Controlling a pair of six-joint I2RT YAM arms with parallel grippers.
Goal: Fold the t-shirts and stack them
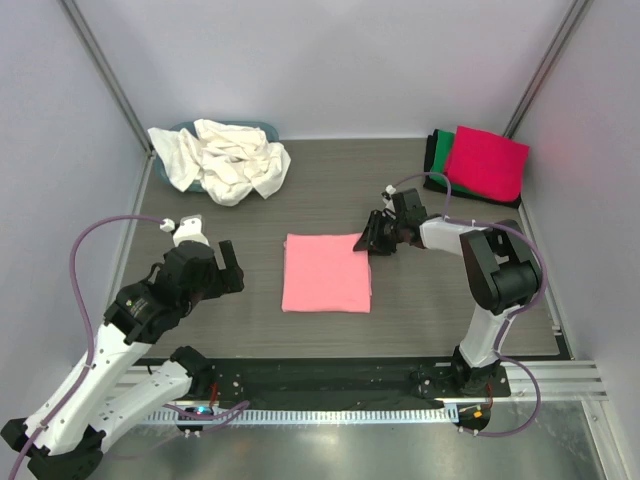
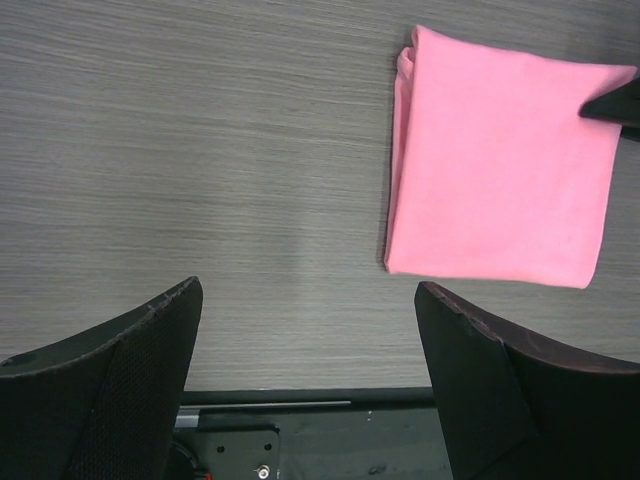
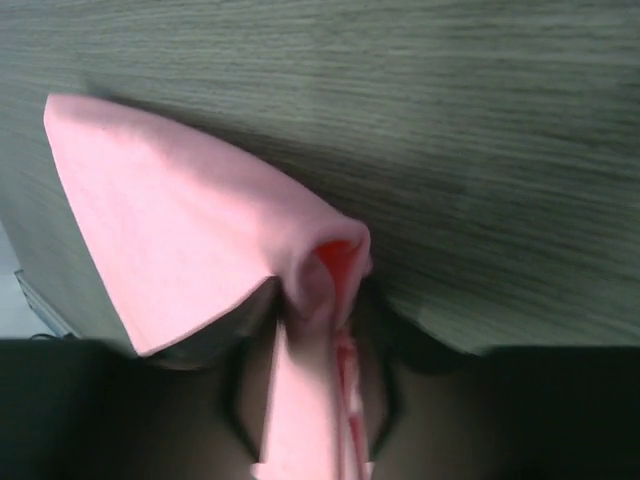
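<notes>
At mid-table, the right gripper [image 1: 372,243] pinches a corner of the folded salmon-pink cotton t-shirt [image 1: 326,272] — likely to carry it toward the magenta-and-green folded stack [image 1: 487,162] — while the left gripper [image 1: 230,268] hangs open alongside.

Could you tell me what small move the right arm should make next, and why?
Probably lift slightly: the right fingers pinch a corner of the folded pink t-shirt, the left fingers stand open and clear, and the folded stack waits far right.
</notes>
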